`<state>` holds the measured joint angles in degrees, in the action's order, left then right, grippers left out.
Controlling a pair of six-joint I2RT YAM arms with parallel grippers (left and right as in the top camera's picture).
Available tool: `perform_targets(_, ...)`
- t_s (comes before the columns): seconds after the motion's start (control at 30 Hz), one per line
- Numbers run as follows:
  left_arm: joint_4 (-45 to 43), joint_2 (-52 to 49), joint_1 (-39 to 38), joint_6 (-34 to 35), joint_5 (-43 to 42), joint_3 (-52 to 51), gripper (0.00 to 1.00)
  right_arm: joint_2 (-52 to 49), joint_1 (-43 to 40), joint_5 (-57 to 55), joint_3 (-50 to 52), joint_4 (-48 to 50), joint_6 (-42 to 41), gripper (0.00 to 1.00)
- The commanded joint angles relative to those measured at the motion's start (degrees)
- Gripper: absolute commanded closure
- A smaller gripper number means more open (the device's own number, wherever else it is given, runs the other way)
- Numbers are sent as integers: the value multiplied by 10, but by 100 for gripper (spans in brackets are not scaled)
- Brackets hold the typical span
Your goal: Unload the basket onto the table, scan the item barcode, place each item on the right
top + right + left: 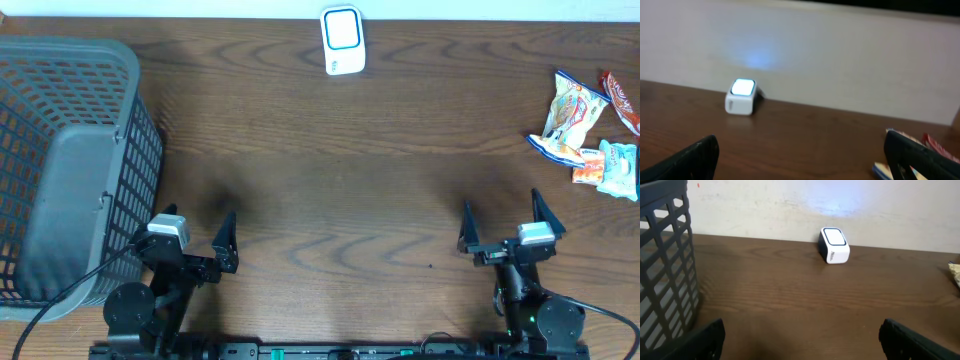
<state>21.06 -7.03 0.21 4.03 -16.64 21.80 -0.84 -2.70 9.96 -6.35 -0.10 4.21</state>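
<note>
A white barcode scanner (342, 40) with a blue-edged window stands at the table's far edge; it also shows in the left wrist view (834, 245) and, lit, in the right wrist view (742, 96). Several snack packets (585, 125) lie at the far right, the largest one white, orange and blue (570, 115); their edges show as packets (900, 155) past my right finger. My left gripper (197, 232) rests open near the front left, nothing between its fingers. My right gripper (505, 218) is open near the front right, also empty.
A grey mesh basket (60, 160) fills the left side, close to my left arm; its wall shows as the basket (665, 265) in the left wrist view. A pale wall runs behind the wooden table (330, 170).
</note>
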Motion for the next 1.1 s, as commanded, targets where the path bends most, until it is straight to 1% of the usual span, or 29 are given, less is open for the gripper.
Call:
perform_targets(0.0,-1,1,-2,-8,-9,0,2,6,5,-24,28,7,5,1)
perform_targets(0.17,-1,1,-2,-8,-9,0,2,6,5,-53,61,7,-8,1)
perform_targets(0.23,-1,1,-2,-8,-9,0,2,6,5,-70,60,-16,-22,1)
perform_targets(0.37,-1,1,-2,-8,-9,0,2,6,5,-81,60,-43,-22,1)
perform_targets(1.07,-1,1,-2,-8,-9,0,2,5,5,-81,60,-42,-22,1)
